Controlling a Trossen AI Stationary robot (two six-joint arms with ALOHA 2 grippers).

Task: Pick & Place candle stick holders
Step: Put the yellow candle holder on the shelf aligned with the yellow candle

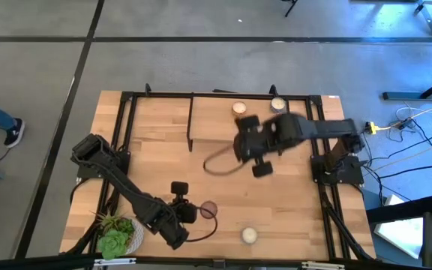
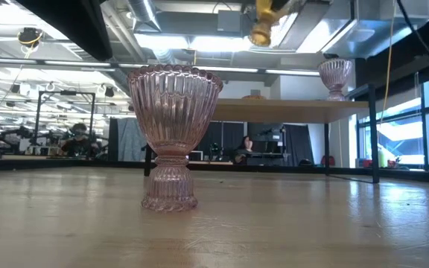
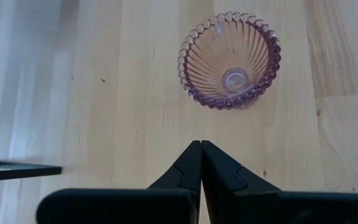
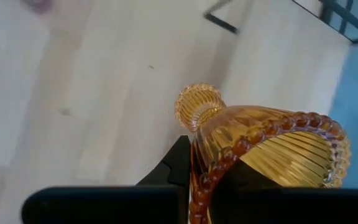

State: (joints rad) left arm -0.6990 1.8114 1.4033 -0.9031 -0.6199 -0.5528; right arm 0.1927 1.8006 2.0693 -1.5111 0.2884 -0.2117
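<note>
A pinkish-purple holder (image 1: 208,209) stands upright on its foot near the table's near edge; it also shows in the low view (image 2: 173,138) and the left wrist view (image 3: 230,59). My left gripper (image 1: 192,212) is shut and empty just left of it, its fingertips (image 3: 201,149) apart from the cup. My right gripper (image 1: 255,154) is over the table's middle right, high up, shut on the amber holder (image 4: 260,149), which also shows in the low view (image 2: 261,26). Two cream holders (image 1: 239,109) (image 1: 277,104) stand at the far edge and one (image 1: 249,235) at the near edge. My right gripper holds the amber holder by its beaded rim (image 4: 199,186), one finger (image 4: 178,163) outside the ribbed wall and the other inside the cup. The holder is lifted clear of the table and tipped on its side, its foot (image 4: 197,106) pointing away from the fingers.
A leafy plant in a white pot (image 1: 116,237) stands at the near left corner. A black frame (image 1: 190,120) runs round the table, with a post near the far middle. A second pinkish holder (image 2: 336,74) shows farther off on a raised board. Bare wood lies in the table's middle.
</note>
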